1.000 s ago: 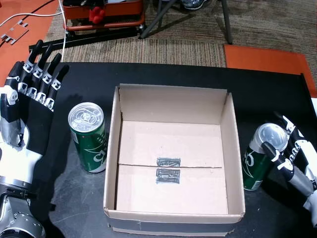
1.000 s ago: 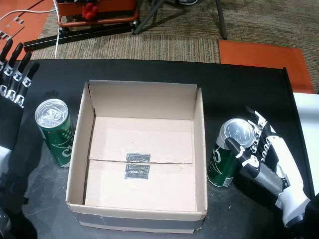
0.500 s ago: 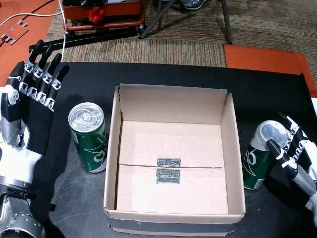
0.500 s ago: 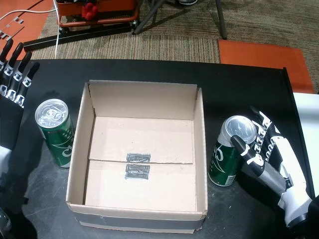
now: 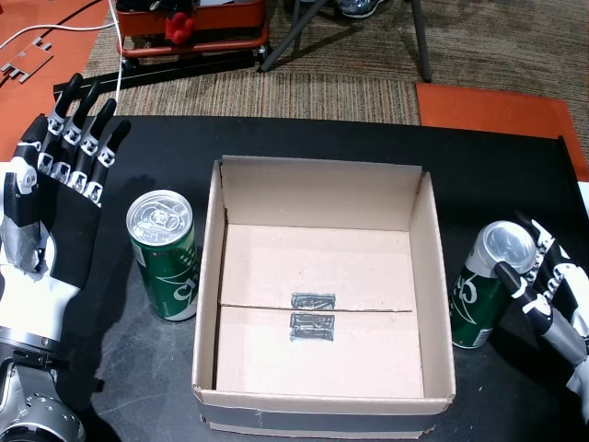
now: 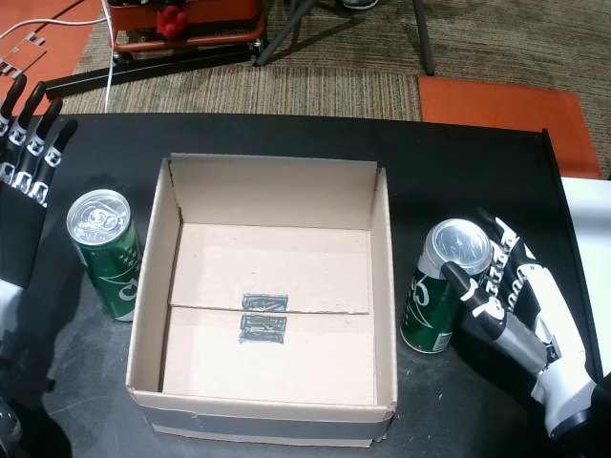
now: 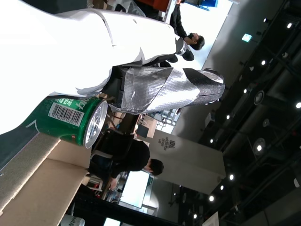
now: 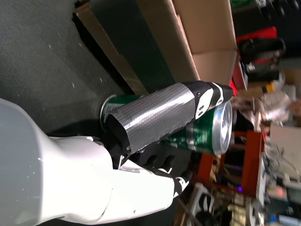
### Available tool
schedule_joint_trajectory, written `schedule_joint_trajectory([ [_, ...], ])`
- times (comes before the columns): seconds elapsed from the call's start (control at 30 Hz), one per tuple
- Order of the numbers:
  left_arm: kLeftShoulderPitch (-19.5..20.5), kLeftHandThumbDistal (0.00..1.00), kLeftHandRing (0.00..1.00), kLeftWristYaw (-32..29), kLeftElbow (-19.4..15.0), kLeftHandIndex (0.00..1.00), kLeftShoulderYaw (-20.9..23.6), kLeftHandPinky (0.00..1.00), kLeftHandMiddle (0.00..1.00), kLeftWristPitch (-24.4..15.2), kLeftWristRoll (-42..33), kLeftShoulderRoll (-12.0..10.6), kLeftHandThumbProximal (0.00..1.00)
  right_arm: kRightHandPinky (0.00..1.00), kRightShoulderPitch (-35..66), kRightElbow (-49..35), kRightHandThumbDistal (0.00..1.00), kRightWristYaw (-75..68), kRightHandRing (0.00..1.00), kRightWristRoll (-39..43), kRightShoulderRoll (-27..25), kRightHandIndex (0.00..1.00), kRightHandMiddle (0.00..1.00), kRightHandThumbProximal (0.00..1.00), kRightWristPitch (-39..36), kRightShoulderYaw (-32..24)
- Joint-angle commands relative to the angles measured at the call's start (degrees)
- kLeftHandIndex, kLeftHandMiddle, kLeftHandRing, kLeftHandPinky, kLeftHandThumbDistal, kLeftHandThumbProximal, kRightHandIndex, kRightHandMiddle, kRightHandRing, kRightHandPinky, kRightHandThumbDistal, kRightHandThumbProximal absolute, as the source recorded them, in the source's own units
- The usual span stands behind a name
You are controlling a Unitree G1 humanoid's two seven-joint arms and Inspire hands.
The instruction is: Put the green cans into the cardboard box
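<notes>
Black matte tabletop (image 5: 304,138) carries the work; beyond its far edge lies brown ribbed carpet with orange mats.

Open-topped brown cardboard box (image 5: 322,295) sits mid-table with nothing in it, two dark tape patches on its floor; both head views agree.

Left-side green aluminium can with silver pull-tab lid (image 5: 166,255) stands upright just beside the box's left wall (image 6: 105,253). Left hand (image 5: 55,198) is flat with its fingers spread and extended, holding nothing, near that can but apart from it.

Right-side green aluminium can (image 5: 486,285) stands just outside the box's right wall (image 6: 445,286). Right hand (image 6: 520,315) is curled against this can: thumb across the near face, fingers behind. Right wrist view shows the taped thumb (image 8: 164,113) lying along the can body (image 8: 207,134). Can base appears to rest on the table, so I judge the hold partial, not a firm clamp; contact pressure cannot be told.

Risks:
- Loose wrap could let the can slip or tip when lifted.
- The can sits close to the box wall; a low carry could knock the rim and shift the box.
- Left can is untouched; a sweep of the open palm could topple it.

Hidden or unclear: right fingertips behind the can; right forearm cut off at frame edge. Left wrist view shows can (image 7: 75,123) and box edge, and the taped thumb and fingertips are in sight.
</notes>
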Motion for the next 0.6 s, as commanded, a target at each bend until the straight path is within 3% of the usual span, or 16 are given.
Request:
schedule_joint_trajectory([
  [0.0,-0.4,0.50,1.00,0.7,0.1,0.97,-0.1,1.00,0.99,0.4,0.1,-0.1,1.00,1.00,-1.2,-0.2,1.00,0.8,0.93,-0.9,-0.9,0.90,0.92,0.57,0.9,0.7],
  [0.57,-0.7,0.53,1.00,2.3,0.0,0.96,-0.4,0.99,0.98,0.7,0.1,-0.2,1.00,1.00,-4.6,-0.1,1.00,0.9,0.93,-4.8,-0.3,0.89,0.92,0.59,3.4,4.4],
])
